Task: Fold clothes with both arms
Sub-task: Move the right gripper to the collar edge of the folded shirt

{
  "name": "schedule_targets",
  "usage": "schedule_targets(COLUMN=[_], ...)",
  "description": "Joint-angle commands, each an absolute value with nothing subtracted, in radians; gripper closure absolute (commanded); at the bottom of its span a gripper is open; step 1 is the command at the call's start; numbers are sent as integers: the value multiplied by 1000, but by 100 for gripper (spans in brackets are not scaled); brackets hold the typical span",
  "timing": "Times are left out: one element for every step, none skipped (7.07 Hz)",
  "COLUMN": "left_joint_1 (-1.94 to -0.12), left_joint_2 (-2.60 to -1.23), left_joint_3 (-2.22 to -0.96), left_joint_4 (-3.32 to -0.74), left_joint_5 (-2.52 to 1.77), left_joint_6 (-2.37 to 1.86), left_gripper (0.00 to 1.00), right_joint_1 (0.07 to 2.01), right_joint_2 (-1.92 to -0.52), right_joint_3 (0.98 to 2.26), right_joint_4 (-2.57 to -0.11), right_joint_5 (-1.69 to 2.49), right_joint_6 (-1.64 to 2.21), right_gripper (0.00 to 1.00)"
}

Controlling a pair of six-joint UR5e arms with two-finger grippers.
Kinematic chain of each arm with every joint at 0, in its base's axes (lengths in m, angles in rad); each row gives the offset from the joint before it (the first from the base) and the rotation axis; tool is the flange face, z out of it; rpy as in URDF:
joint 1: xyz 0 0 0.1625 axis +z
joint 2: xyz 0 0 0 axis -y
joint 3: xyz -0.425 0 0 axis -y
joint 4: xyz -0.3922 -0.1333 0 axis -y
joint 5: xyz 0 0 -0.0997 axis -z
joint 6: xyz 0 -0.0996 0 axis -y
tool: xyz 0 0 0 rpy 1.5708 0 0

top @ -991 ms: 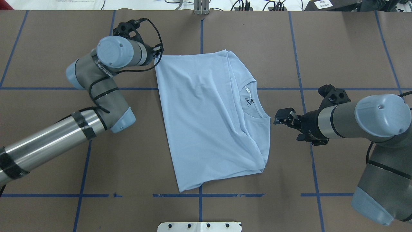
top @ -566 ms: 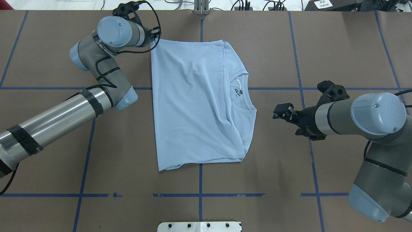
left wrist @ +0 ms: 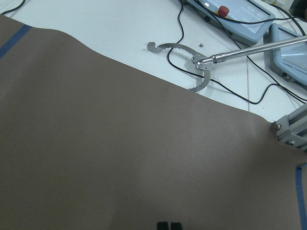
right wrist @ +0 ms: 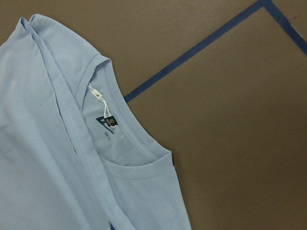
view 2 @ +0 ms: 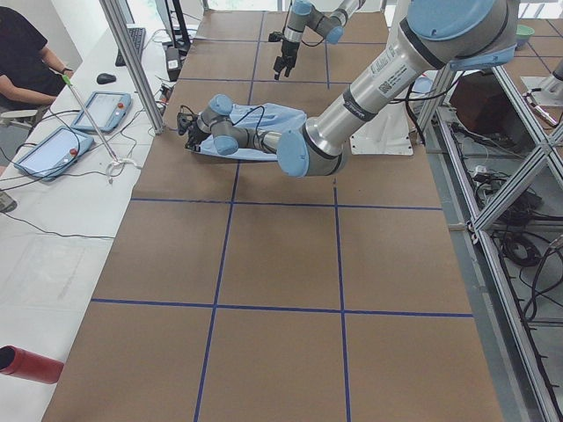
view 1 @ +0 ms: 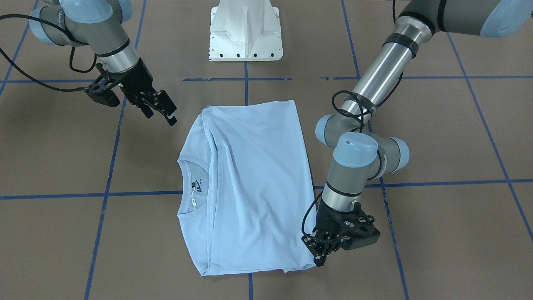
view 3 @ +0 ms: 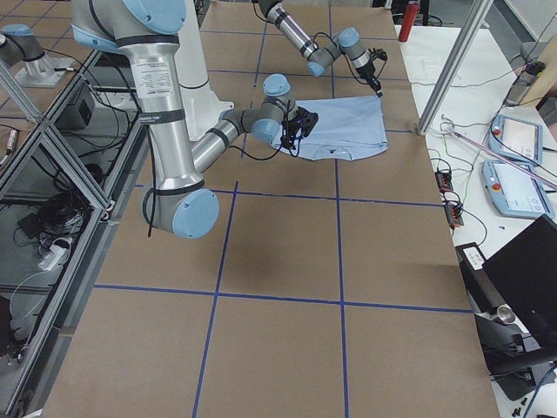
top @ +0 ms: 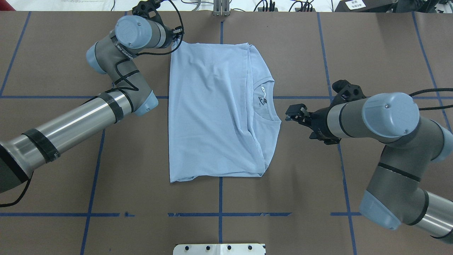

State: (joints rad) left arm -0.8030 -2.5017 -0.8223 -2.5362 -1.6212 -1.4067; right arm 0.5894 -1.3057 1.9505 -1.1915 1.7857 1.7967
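The light blue T-shirt point(top: 212, 113) lies folded lengthwise on the brown table, collar and dark label point(top: 262, 100) towards my right arm. It also shows in the front-facing view point(view 1: 254, 183) and in the right wrist view point(right wrist: 48, 158). The chest print is hidden. My left gripper point(top: 176, 37) is at the shirt's far left corner, shut on it; it shows low over the table in the front-facing view point(view 1: 321, 255). The fingertips point(left wrist: 169, 226) are pressed together. My right gripper point(top: 293, 113) is open and empty, just right of the collar, also in the front-facing view point(view 1: 160, 110).
The white pedestal base point(top: 219, 249) stands at the near table edge. Blue tape lines point(top: 220, 198) cross the brown cover. Beyond the far edge are an aluminium post point(top: 221, 9), cables and control pendants point(left wrist: 230, 14) on a white bench.
My left gripper has moved away from the robot, dragging the shirt's corner; the shirt has slid that way and straightened. My right gripper has moved left towards the collar.
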Motion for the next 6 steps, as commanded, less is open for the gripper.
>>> schedule_targets(left_joint_1=[-801,-801,-801,-799,-786,-773], left_joint_2=[-2401,-2351,-2295,-2281,-2269,-2261], left_joint_3=[-1045,-1111,-1205,-1306,-1378,-1390], left_joint_4=[-2420,-2396,-2373,-2252,-2161,-2157], left_joint_5=[-1681,-1689,-1692,-1735,-1743,-1741], left_joint_6=[-1408,-1407,-1407,-1411,-1413,-1416], left_gripper=[71,71,71,70,68,68], right_joint_1=[559,525,502,471,445,427], right_joint_2=[-1177,-1142,-1111,-1111,-1109,-1120], right_joint_3=[1919,1873,1809,1795,1789,1789], right_joint_4=[-1338,-1344,-1333,-1333,-1338,-1342], right_joint_5=[1758,1718,1697,1692,1680,1678], right_joint_6=[1799,1802,1833,1835,1836,1836], right_gripper=[0,0,0,0,0,0])
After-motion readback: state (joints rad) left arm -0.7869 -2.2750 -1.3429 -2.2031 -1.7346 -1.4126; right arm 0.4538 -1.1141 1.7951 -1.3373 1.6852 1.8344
